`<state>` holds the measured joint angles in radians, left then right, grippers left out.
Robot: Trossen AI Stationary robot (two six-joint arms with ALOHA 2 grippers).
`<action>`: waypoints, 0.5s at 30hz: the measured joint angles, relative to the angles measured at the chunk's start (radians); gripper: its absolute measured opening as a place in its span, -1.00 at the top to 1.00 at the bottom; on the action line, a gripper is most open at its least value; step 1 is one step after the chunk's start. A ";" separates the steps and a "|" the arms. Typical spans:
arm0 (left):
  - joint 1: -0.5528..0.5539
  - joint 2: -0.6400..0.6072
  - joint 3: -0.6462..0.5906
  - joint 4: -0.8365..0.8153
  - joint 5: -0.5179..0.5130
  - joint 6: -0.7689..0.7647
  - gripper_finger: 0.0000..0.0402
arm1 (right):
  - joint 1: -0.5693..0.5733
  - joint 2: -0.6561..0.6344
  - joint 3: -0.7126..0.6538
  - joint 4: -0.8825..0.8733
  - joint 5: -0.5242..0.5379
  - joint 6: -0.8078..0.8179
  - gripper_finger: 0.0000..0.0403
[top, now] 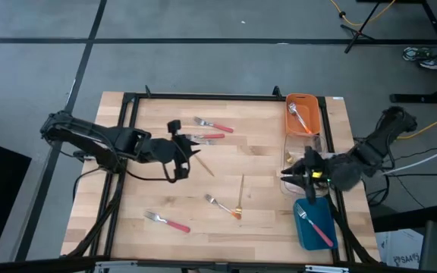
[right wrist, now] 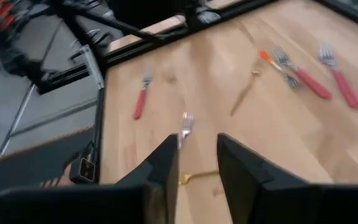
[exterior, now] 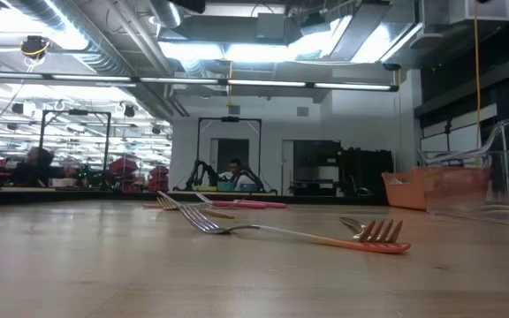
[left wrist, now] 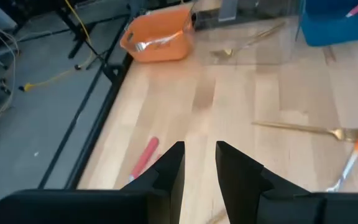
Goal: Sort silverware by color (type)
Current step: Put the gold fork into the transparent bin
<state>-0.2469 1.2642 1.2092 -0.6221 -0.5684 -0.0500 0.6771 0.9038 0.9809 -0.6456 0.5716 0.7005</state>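
High view first: we are looking down on one pale wooden table (top: pixel 256 155) with a black metal frame around its edge. Two dark arms are reaching over it. The left gripper (top: pixel 187 153) is hovering above the left-centre boards, its two fingers (left wrist: pixel 173 168) parted by a narrow gap and holding nothing. The right gripper (top: pixel 290 173) is hanging at the right side over the clear bin, its fingers (right wrist: pixel 163 165) likewise standing slightly apart, and we are seeing nothing clamped between them.

Three rectangular plastic bins are sitting in a row along the right edge: an orange bin (top: pixel 313 102), a clear bin (top: pixel 287 158) and a blue bin (top: pixel 326 227).

We are counting ten pieces of silverware. Seven are lying loose on the wood:
- three pink-handled forks (top: pixel 212 124), two near the left gripper and one near the front-left edge
- two orange-handled forks (top: pixel 222 206)
- two thin gold utensils (top: pixel 241 193), one just beside an orange-handled fork, one near the left gripper

Three are lying in bins: a silver fork (top: pixel 299 115) in the orange bin, a gold utensil (left wrist: pixel 247 43) in the clear one and a pink-handled fork (top: pixel 315 226) in the blue one.
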 joint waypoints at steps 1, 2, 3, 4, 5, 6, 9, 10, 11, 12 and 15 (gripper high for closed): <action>-0.005 -0.015 -0.025 0.006 0.000 -0.013 0.58 | -0.032 0.003 0.000 0.026 -0.033 -0.053 0.52; -0.009 -0.030 -0.050 0.008 0.000 -0.030 0.58 | -0.064 0.006 0.000 0.052 -0.067 -0.104 0.52; -0.013 -0.041 -0.077 0.012 0.000 -0.051 0.58 | -0.096 0.010 0.000 0.078 -0.103 -0.151 0.52; -0.018 -0.050 -0.103 0.024 0.000 -0.073 0.58 | -0.125 0.014 0.000 0.099 -0.139 -0.190 0.52; -0.019 -0.061 -0.126 0.037 0.001 -0.092 0.58 | -0.154 0.021 0.000 0.118 -0.178 -0.230 0.52; -0.024 -0.069 -0.151 0.043 0.002 -0.115 0.58 | -0.181 0.031 0.000 0.139 -0.214 -0.269 0.52; -0.037 -0.081 -0.210 0.080 0.002 -0.171 0.58 | -0.251 0.066 0.000 0.181 -0.322 -0.373 0.52; -0.042 -0.084 -0.230 0.089 0.002 -0.186 0.58 | -0.270 0.081 0.000 0.195 -0.353 -0.406 0.52; -0.048 -0.085 -0.250 0.098 0.002 -0.201 0.58 | -0.289 0.095 0.000 0.207 -0.384 -0.437 0.52; -0.052 -0.085 -0.265 0.119 0.002 -0.210 0.58 | -0.306 0.111 0.000 0.213 -0.413 -0.465 0.52; -0.063 -0.084 -0.313 0.176 0.002 -0.233 0.58 | -0.354 0.173 0.000 0.240 -0.498 -0.535 0.52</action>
<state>-0.3100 1.1797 0.8963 -0.4461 -0.5666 -0.2833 0.3235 1.0768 0.9810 -0.4061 0.0739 0.1650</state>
